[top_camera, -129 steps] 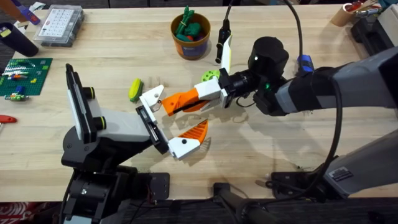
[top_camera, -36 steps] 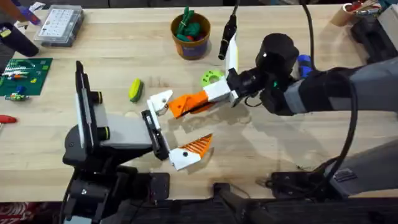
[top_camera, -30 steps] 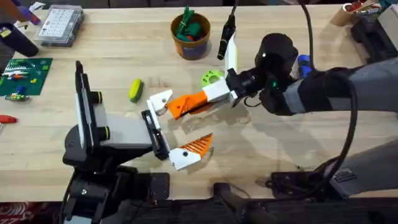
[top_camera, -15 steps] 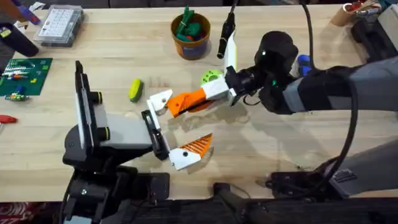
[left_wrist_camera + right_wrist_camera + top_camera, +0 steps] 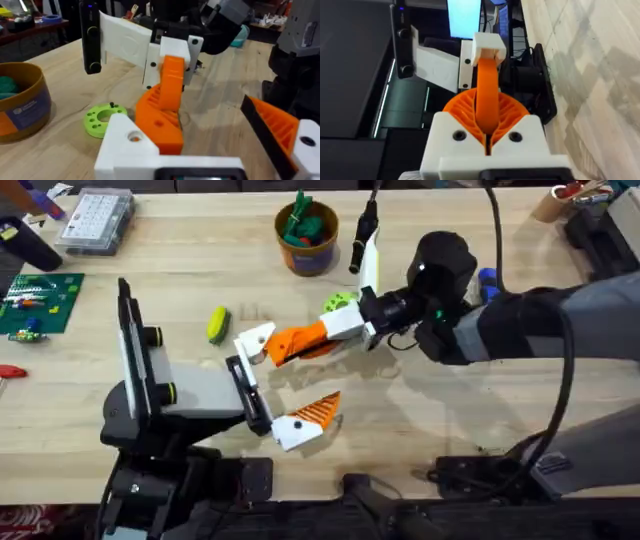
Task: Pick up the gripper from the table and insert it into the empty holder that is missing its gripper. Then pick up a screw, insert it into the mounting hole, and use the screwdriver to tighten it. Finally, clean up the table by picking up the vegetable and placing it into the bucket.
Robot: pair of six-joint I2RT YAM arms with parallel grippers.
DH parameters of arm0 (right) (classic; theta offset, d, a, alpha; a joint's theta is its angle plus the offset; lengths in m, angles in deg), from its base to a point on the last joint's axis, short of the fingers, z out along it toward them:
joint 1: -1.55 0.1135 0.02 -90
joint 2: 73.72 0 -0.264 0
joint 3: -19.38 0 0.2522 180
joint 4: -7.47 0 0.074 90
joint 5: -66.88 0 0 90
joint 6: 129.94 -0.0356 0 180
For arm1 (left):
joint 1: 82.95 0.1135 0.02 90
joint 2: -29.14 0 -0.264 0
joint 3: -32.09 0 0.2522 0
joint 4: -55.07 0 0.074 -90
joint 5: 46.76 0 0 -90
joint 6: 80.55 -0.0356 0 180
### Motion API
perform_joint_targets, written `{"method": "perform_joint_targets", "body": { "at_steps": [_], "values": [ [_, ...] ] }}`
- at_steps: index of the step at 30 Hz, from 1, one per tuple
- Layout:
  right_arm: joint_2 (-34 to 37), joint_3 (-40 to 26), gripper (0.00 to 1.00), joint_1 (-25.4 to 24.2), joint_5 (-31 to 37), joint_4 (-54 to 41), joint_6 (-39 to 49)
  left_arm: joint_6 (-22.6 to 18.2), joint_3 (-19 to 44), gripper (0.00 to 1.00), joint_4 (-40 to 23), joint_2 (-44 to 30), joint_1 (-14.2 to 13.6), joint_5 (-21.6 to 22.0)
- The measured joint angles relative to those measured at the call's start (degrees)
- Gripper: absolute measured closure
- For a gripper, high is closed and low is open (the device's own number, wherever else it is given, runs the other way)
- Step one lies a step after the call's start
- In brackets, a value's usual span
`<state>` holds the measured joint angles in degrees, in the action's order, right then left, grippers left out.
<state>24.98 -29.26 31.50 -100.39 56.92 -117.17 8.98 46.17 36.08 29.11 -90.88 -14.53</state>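
Note:
My right gripper (image 5: 303, 343) has its smooth orange jaws shut on the gripper (image 5: 253, 338), an orange fingertip. A white block, the empty finger mount, is fixed at the far end of the holder (image 5: 243, 385), the black bracket plate on my left arm's grey-white hand. One ribbed orange fingertip (image 5: 310, 414) is mounted at the plate's near end. In the left wrist view the white block (image 5: 125, 145) sits close in, with the orange jaws behind it. The right wrist view has an orange fingertip at the jaw tips. The yellow-green vegetable (image 5: 217, 324) lies left of the holder. The bucket (image 5: 307, 238) stands at the back.
A green round disc (image 5: 338, 302) lies by the right wrist, and the right wrist's camera is beside the bucket. A clear parts box (image 5: 95, 220) and a green board (image 5: 35, 300) sit far left. A tan cup of pens (image 5: 558, 200) is at the back right.
The right gripper has barely moved. The left hand has shifted slightly.

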Motion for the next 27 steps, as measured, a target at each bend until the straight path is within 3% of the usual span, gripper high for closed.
{"method": "perform_joint_targets", "body": {
  "at_steps": [10,27],
  "values": [
    [0.0,-0.02,0.981,1.44,2.48,0.17,0.48,0.0,0.0,0.01,0.06,0.0,0.38,0.87],
    [0.0,-0.01,0.981,2.28,5.04,0.46,-5.84,0.08,0.0,0.01,0.04,0.0,0.36,0.67]
  ]
}}
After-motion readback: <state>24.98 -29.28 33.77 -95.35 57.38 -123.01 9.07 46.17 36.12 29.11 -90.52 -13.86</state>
